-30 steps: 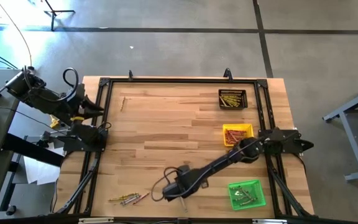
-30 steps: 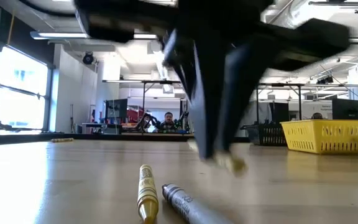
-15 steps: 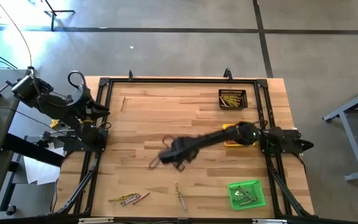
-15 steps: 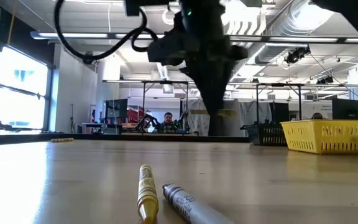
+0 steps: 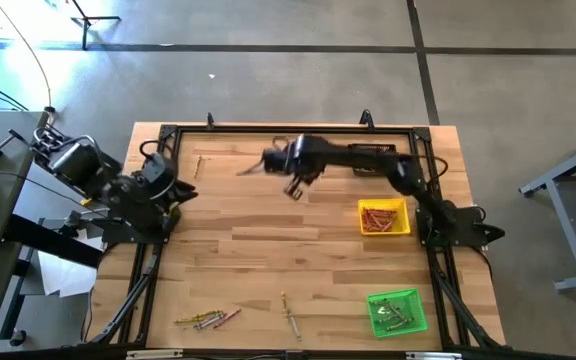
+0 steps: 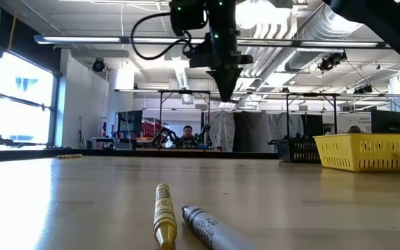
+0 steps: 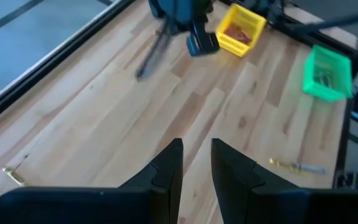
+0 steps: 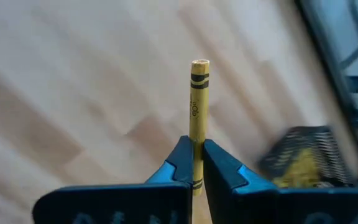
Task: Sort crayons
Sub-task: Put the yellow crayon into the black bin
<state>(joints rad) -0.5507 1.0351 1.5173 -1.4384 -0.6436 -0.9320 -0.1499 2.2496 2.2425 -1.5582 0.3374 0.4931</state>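
High view: the wooden table (image 5: 268,250) carries three small trays along its right side, black tray (image 5: 374,159) at the far end, yellow tray (image 5: 382,217) in the middle, green tray (image 5: 397,311) nearest. The right arm, which half a second ago reached across the table's centre and a second ago was low over the near edge, now stretches along the far edge, to the left of the black tray. Right gripper (image 8: 196,163) is clenched on a yellow crayon (image 8: 197,106), which stands out past the fingertips; in the low view this gripper hangs well above the table surface. The left arm has swung inward at the table's far-left corner since the earlier frames; left gripper (image 7: 196,163) holds nothing, its fingers slightly parted. Loose crayons remain in place: a cluster (image 5: 208,319) near the near-left edge, a pair (image 5: 290,316) near the near-centre edge, and one (image 5: 197,165) near the far-left corner.
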